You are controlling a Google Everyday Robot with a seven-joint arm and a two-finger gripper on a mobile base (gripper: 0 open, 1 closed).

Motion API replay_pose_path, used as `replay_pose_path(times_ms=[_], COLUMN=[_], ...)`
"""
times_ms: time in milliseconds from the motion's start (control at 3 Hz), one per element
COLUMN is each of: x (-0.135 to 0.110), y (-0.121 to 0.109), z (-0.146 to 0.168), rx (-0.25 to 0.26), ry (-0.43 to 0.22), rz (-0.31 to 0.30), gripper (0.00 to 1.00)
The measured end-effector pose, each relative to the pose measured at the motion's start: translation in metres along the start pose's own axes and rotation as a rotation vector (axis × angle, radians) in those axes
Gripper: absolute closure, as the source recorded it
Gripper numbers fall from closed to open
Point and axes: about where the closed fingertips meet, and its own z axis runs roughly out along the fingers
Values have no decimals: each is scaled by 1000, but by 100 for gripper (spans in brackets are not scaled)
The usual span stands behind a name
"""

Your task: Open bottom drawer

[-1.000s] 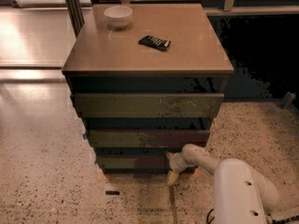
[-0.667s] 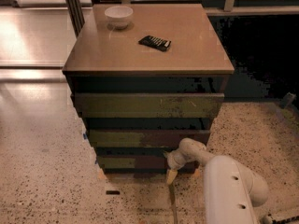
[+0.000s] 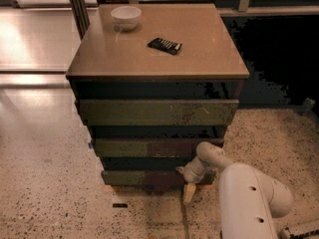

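One bottom drawer (image 3: 133, 177), olive, brown-worn; end effector (image 3: 189, 182) at its right end.

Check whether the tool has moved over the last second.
Yes. The tool has moved a little, still at the right part of the bottom drawer, just below the middle drawer front.

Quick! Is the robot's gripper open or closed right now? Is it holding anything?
Gripper: low down at the right end of the bottom drawer front. It is open and holding nothing.
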Motion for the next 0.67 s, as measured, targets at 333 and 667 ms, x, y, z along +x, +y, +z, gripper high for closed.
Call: replay_pose_path(times_ms=[333,667], x=[-7,-7], y=[28,28], z=[-16,-15], rx=[-85,-86], ry=[-17,-17], rz=[6,6], gripper=[0,0])
